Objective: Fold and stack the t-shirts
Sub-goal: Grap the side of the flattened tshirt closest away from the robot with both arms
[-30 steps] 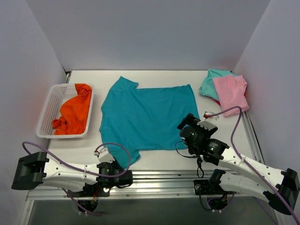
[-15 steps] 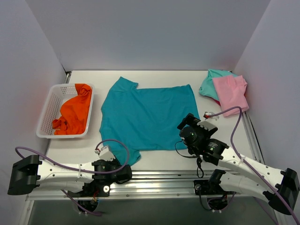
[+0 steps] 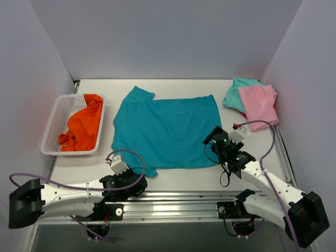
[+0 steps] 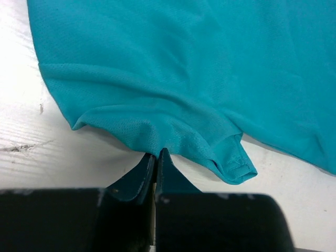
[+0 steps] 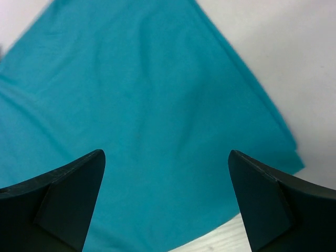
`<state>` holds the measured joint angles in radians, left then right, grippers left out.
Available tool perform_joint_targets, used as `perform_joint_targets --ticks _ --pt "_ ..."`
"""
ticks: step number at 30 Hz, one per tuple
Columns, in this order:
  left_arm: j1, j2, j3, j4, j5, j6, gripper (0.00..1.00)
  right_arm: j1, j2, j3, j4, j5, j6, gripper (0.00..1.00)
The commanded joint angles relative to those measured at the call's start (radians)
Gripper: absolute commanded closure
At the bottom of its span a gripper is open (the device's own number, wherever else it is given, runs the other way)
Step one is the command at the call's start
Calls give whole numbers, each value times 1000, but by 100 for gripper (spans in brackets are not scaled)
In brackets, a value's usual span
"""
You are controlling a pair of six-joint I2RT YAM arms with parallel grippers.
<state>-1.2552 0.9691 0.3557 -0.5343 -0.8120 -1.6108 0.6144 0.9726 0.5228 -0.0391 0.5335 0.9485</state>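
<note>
My left gripper is pinched closed on the near sleeve edge of the teal-blue t-shirt, which lies spread flat just ahead. My right gripper hangs spread wide above the shirt's near right corner.

Basket left; shirts right — table front free.

A white lattice basket sits at the left side of the white table.

Plain teal shirt, orange shirt, white basket
</note>
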Motion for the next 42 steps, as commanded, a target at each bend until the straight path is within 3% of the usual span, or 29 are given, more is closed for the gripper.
perform_joint_targets --ticks 1,13,20,27,35,38,42 --pt "22 -38 -12 111 -12 124 98 -180 29 -93 127 -399 -40 0" --pt "138 -178 -86 158 60 264 98 -226 -60 -96 -111 -265 64 0" --pt "203 -201 -84 158 85 327 98 -228 -133 -82 -324 -159 222 1" --pt "312 -198 -107 247 168 399 98 -229 -184 -179 -266 -207 254 10" --pt "347 -201 -118 247 195 411 98 -234 53 -170 -95 -262 217 15" --pt "352 -207 -124 247 203 404 98 -249 104 -165 -47 -270 196 24" --pt "356 -213 -130 241 209 399 98 -268 127 -158 -15 -277 171 49"
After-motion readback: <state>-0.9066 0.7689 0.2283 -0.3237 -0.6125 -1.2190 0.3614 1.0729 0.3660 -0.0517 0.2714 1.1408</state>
